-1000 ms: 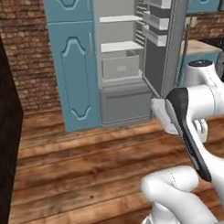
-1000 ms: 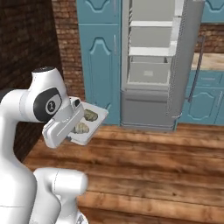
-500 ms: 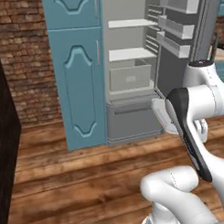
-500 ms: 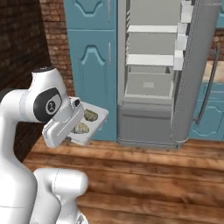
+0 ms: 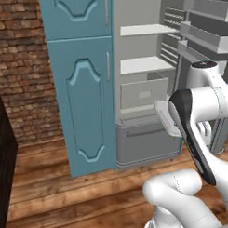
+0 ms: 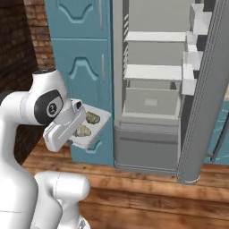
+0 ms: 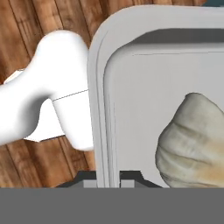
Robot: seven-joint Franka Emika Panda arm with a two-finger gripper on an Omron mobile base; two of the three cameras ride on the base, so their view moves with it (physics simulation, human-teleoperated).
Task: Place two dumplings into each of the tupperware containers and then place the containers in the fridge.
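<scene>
**Tray with dumplings carried before the open fridge**

Left base view: one fridge [image 5: 153, 110], door swung wide, two pale shelves and one drawer counted inside, a lower drawer below. One whitish container [image 5: 166, 117] seen as a sliver only, mostly hidden behind the arm; contents out of sight. One teal cabinet [image 5: 85, 98] to the left of it.

Right base view: one gripper [image 6: 76, 117], mostly masked by the white hand. Just beyond the jaws, the same tray, held level and well short of the fridge shelves. Two dumplings [image 6: 88, 124] counted, lying side by side in the tray, nearer one partly covered by the hand.

Hand view: jaws clamped together on the tray rim, one fingertip [image 7: 131, 176] each side of it. One dumpling beyond the jaws, cut off at the frame's edge. Wooden floor [image 7: 26, 26] beneath.
</scene>
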